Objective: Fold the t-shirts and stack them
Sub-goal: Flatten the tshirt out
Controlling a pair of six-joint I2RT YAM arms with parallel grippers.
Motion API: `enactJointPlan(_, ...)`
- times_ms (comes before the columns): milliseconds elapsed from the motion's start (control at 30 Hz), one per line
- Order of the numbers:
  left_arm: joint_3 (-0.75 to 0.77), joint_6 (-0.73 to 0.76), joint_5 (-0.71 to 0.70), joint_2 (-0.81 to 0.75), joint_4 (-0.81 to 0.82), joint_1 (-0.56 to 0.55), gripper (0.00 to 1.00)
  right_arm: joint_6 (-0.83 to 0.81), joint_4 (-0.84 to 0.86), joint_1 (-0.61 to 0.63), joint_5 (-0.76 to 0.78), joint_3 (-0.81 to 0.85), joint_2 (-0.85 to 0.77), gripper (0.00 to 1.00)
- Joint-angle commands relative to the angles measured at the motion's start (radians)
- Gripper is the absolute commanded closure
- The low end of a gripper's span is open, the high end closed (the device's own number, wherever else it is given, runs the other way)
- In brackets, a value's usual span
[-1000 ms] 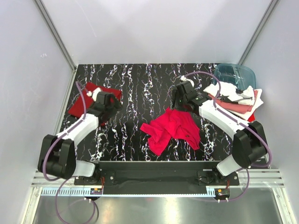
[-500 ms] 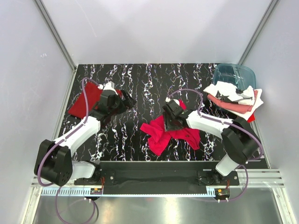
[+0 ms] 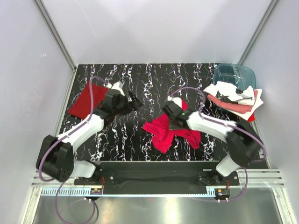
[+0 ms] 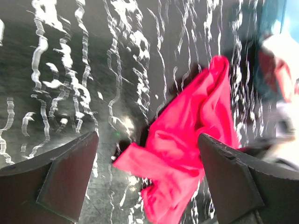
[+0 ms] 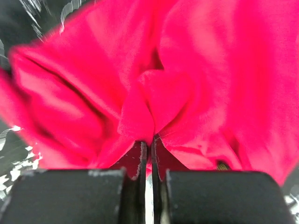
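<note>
A bright crimson t-shirt (image 3: pixel 174 132) lies crumpled at the middle of the black marbled table (image 3: pixel 140 79). My right gripper (image 3: pixel 167 116) is down on its upper left part, shut on a raised fold of the crimson cloth (image 5: pixel 140 112), jaws almost touching (image 5: pixel 148 143). My left gripper (image 3: pixel 137 103) hovers left of the shirt, open and empty (image 4: pixel 148 137), with the shirt (image 4: pixel 187 140) below and ahead of it. A darker red t-shirt (image 3: pixel 84 100) lies flat at the far left. More t-shirts, white, salmon and red, are piled (image 3: pixel 236 100) at the right.
A translucent blue-teal tub (image 3: pixel 233 74) stands at the back right corner, behind the shirt pile. White walls close in the table at the back and both sides. The arm bases sit on the rail (image 3: pixel 154 175) at the near edge.
My right gripper came down onto the crimson shirt and shut on a fold. My left arm swung right, off the darker red shirt toward the middle, staying open.
</note>
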Motion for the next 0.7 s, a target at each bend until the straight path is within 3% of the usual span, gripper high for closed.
enactJointPlan(0,0.122,0.087,0.055,0.081,-0.021,-0.075,0.05,0.064,-0.011,0.003,0.208,-0.06,-0.284,1.0)
enactJointPlan(133,0.236,0.143,0.028,0.184,-0.118,-0.156,0.05,0.097,0.033,-0.025,0.324,-0.171,-0.527,0.98)
enactJointPlan(233,0.302,0.169,0.08,0.26,-0.15,-0.198,0.05,0.074,0.093,-0.054,0.264,-0.243,-0.632,0.9)
enactJointPlan(300,0.33,0.178,0.085,0.29,-0.172,-0.219,0.06,0.074,0.088,-0.066,0.249,-0.232,-0.63,0.93)
enactJointPlan(333,0.345,0.187,0.079,0.302,-0.178,-0.245,0.06,0.077,0.067,-0.068,0.253,-0.225,-0.612,1.0)
enactJointPlan(667,0.399,0.246,0.128,0.38,-0.12,-0.37,0.05,0.084,0.058,-0.074,0.272,-0.218,-0.616,1.0)
